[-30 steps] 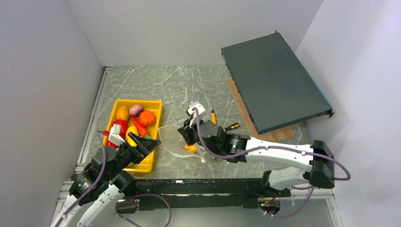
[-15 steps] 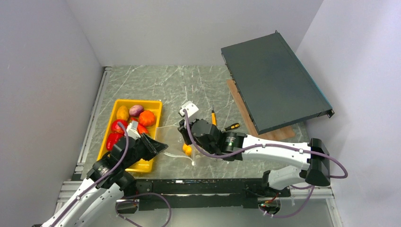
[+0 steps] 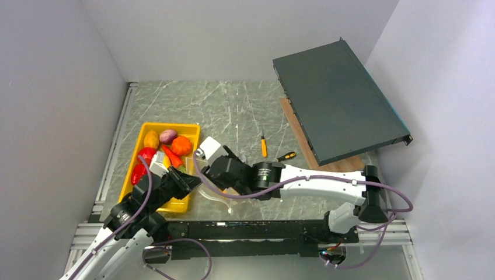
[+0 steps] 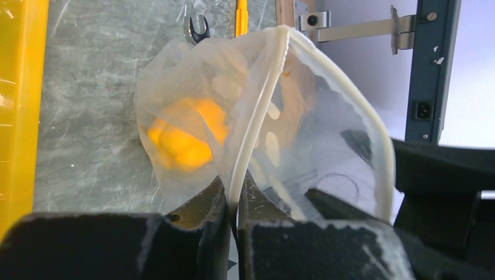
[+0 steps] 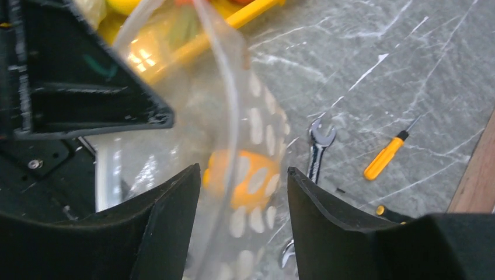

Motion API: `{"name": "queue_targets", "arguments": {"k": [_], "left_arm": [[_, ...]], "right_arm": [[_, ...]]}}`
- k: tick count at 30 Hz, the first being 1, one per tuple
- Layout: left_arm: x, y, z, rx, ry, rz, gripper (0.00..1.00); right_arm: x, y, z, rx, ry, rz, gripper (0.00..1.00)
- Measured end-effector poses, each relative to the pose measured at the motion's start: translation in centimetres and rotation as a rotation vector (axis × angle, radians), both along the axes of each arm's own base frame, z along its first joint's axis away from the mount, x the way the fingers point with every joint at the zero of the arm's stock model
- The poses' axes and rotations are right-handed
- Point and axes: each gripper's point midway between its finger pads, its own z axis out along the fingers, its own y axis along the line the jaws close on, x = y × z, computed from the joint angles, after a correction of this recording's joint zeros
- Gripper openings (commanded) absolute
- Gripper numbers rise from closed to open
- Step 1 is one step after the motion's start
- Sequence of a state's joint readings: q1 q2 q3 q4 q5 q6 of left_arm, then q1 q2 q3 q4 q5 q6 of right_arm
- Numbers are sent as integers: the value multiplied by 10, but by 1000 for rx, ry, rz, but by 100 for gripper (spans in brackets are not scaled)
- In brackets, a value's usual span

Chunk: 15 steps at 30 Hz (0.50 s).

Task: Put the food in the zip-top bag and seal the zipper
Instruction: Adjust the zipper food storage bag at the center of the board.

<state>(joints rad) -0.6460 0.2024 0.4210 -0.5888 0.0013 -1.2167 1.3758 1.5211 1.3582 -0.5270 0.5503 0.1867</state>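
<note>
The left arm [image 3: 125,211] and right arm [image 3: 318,178] share white link shells between black cylindrical joints; a purple cable [image 3: 150,178] loops along each; a white boxy camera block [image 3: 210,146] sits at each wrist. The left gripper [image 4: 233,201] and right gripper [image 5: 242,175] are matte black; their fingers [image 5: 175,227] are broad, tapering wedges with scuffed, pale-flecked edges.

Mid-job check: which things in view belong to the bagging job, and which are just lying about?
Job: zip-top bag, its zipper, orange piece inside it, food in the yellow tray.
Lying about: wrench, yellow screwdriver, dark rack unit, wooden board.
</note>
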Motion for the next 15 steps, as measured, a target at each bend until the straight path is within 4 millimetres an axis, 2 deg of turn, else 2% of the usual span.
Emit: {"name": "queue_targets", "arguments": {"k": [4, 5, 6, 8, 9, 15], "left_arm": [[0, 0, -2, 13, 15, 0, 12], [0, 0, -2, 17, 19, 0, 12], [-1, 1, -2, 19, 21, 0, 12], [0, 1, 0, 19, 19, 2, 14], [0, 1, 0, 19, 18, 4, 14], [2, 13, -4, 78, 30, 48, 15]], "right_arm": [[-14, 5, -7, -30, 24, -20, 58], [-14, 4, -8, -30, 26, -32, 55], [-13, 2, -9, -32, 31, -44, 44], [-13, 1, -10, -28, 42, -51, 8], [-13, 1, -11, -25, 44, -48, 0], [-16, -8, -9, 23, 56, -48, 0]]}}
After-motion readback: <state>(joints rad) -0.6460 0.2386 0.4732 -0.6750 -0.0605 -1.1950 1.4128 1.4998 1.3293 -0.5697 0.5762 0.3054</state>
